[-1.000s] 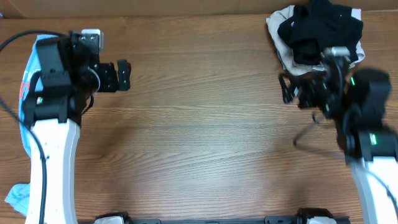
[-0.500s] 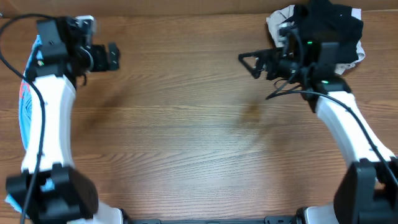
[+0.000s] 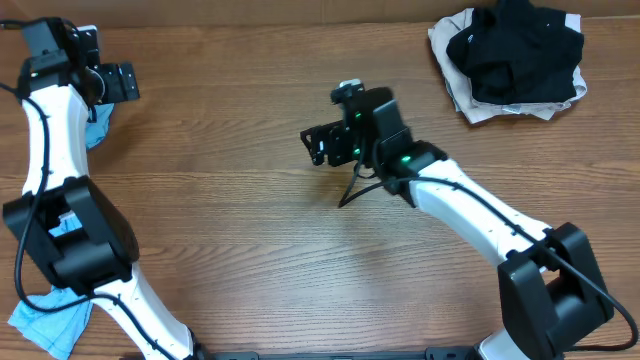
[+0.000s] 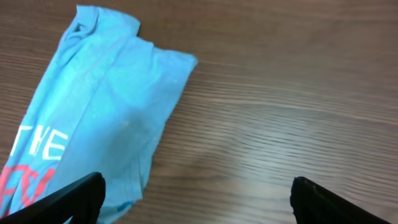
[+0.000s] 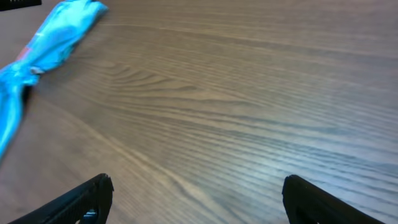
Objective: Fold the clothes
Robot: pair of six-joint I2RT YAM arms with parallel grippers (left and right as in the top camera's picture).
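Observation:
The light sky-blue T-shirt (image 4: 99,118) lies bunched at the table's left edge, with white and red-orange lettering showing in the left wrist view. In the overhead view only bits of it show beside the left arm (image 3: 99,124) and at the bottom left. It also shows far off in the right wrist view (image 5: 53,40). My left gripper (image 3: 128,82) is open and empty, hovering at the shirt's far end (image 4: 196,199). My right gripper (image 3: 312,146) is open and empty over bare wood mid-table (image 5: 196,199).
A black garment (image 3: 520,45) lies on a beige garment (image 3: 452,90) at the back right corner. The wooden table (image 3: 280,250) spans the whole view.
My right arm has swung from the garment pile at the back right to the table's middle. My left gripper has moved further left and back, toward the corner.

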